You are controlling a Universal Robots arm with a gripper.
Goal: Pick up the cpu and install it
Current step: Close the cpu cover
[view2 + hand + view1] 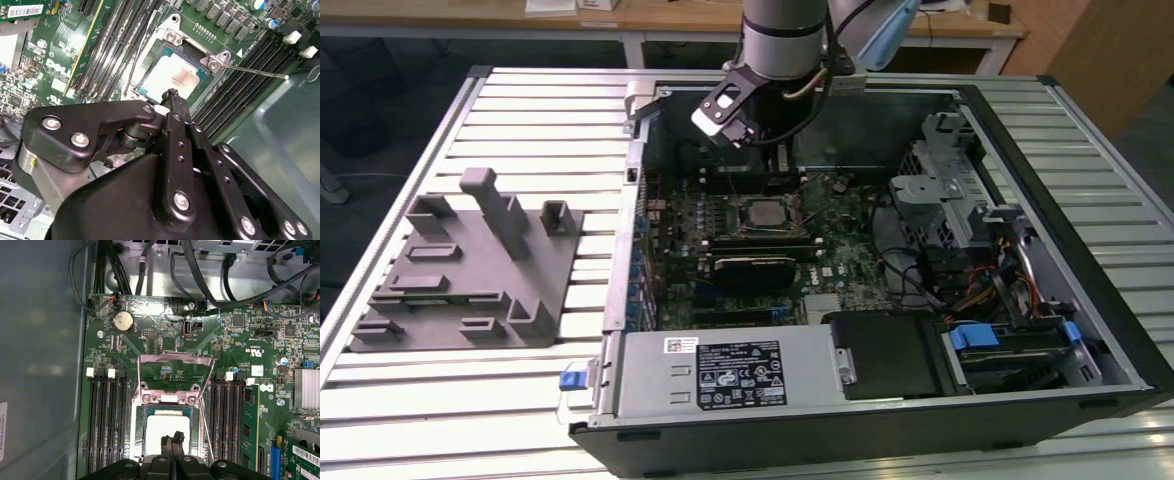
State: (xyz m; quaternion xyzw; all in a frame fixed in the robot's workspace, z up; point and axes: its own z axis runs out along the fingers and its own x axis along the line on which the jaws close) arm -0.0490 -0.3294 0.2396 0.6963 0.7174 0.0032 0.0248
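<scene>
Second wrist view: claw [172, 94] tips together, empty; over cpu [172, 75] in socket [150, 52]

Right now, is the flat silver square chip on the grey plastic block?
No, the flat silver square chip lies in the motherboard socket.

The scene is lit brightly and evenly from overhead. In the exterior view the slatted table [480, 400] is rendered pale, and only soft, short shadows are cast beside the grey fixture block [467, 265]; the inside of the computer case [1087, 250] is left noticeably dimmer. In both wrist views the metal top of the cpu [172, 75] [167, 432] is washed almost white by glare. Hazy pale reflections are carried on the case wall [40, 340] in the first wrist view. In the second wrist view the black gripper [171, 93] is shown dark, with small highlights picked out on its screw heads [181, 201].
</scene>
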